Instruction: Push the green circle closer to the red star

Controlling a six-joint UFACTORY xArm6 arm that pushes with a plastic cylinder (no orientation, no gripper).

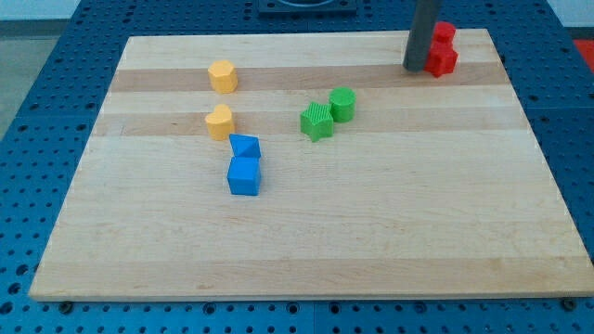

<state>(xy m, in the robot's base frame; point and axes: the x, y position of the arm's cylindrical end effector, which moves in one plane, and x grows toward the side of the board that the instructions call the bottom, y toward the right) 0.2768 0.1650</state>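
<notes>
Up at the view's top right, the rod rises straight out of the top edge, so its upper length is cut off, and my tip (414,68) lands on the board right against the two red blocks. The upper red block (445,33) is partly hidden behind the rod, but it's clearly a cylinder. The lower red block (443,60) loses its left side to the rod too, but it's clearly a star. A dark fixture (306,6) at the top edge is cropped, nature unknown. The blue pegboard table (37,111) runs off every edge.
</notes>
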